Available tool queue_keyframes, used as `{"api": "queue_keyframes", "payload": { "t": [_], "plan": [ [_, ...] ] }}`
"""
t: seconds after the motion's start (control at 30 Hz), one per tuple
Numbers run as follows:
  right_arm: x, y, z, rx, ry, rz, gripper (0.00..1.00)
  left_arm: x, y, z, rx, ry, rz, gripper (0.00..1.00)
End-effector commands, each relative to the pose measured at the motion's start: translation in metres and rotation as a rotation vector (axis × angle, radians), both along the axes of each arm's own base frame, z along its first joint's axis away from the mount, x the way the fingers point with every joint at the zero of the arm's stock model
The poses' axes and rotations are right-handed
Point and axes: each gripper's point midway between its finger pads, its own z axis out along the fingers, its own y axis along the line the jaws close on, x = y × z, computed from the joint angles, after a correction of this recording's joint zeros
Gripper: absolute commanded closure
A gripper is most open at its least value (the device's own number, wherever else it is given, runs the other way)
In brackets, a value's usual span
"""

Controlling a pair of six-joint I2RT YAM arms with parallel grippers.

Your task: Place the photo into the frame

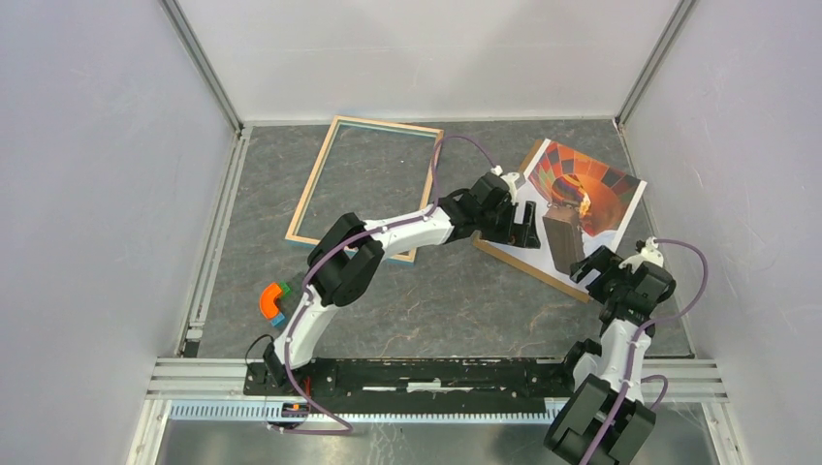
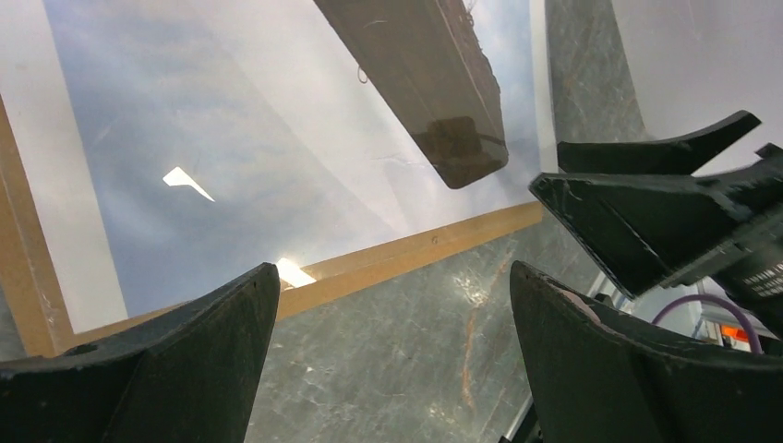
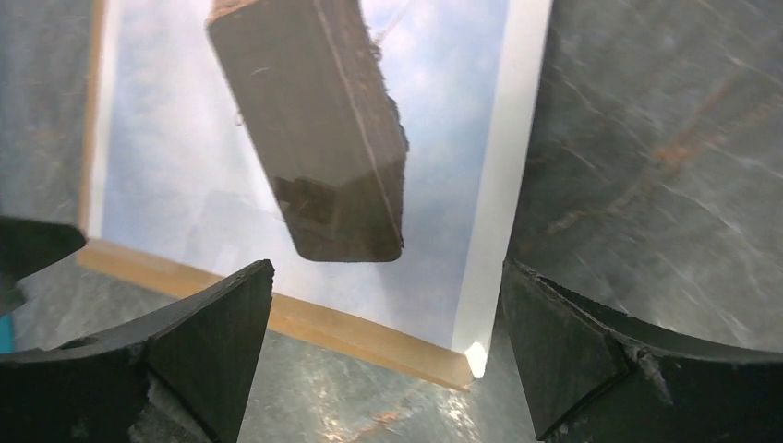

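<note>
Top external: left gripper point(image 1: 523, 231) and right gripper point(image 1: 588, 266) both sit at the near edge of the backing board point(image 1: 528, 263). Fingers on each are spread wide, nothing held. The photo point(image 1: 586, 189) lies picture side up on the board, just beyond both sets of fingertips. The balloon's dark brown basket is printed on it, straight ahead of the right gripper. The frame point(image 1: 312, 184) lies flat, light wood showing, well apart and back along the left forearm.

Step, as judged: reaching for the photo, not yet gripped.

Next move calls for catching the photo and its board together, as one panel.
</note>
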Motion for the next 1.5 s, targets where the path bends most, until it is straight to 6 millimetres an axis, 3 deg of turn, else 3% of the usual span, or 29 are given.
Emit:
{"api": "queue_keyframes", "payload": {
  "t": [0.0,0.17,0.27,0.37,0.5,0.7,0.9,1.33,1.47],
  "plan": [
    [0.029,0.020,0.032,0.008,-0.180,0.157,0.02,0.038,0.013,0.012,-0.023,-0.109,0.038,0.00],
    [0.041,0.037,0.042,0.007,-0.168,0.261,0.02,0.063,0.009,0.015,-0.143,-0.061,0.064,0.00],
    [0.036,0.030,0.039,-0.045,-0.099,0.251,0.02,0.074,0.003,0.011,-0.164,-0.046,0.060,0.00],
    [0.031,0.025,0.031,-0.049,-0.067,0.200,0.02,0.080,0.004,0.000,-0.156,-0.048,0.063,0.00],
    [0.030,0.039,0.026,0.047,-0.069,0.214,0.02,0.090,0.014,-0.020,-0.124,-0.051,0.094,0.00],
    [0.019,0.032,0.015,0.118,-0.015,0.079,0.02,0.094,0.024,-0.037,-0.086,-0.022,0.137,0.00],
    [0.010,0.037,0.019,0.133,-0.016,0.070,0.02,0.100,0.041,-0.042,-0.111,0.020,0.193,0.00],
    [-0.014,0.068,-0.017,0.257,0.076,0.156,0.04,0.096,0.037,-0.039,-0.133,0.030,0.169,0.00],
    [-0.015,0.068,-0.021,0.258,0.082,0.160,0.05,0.096,0.037,-0.039,-0.135,0.031,0.167,0.00]
  ]
}}
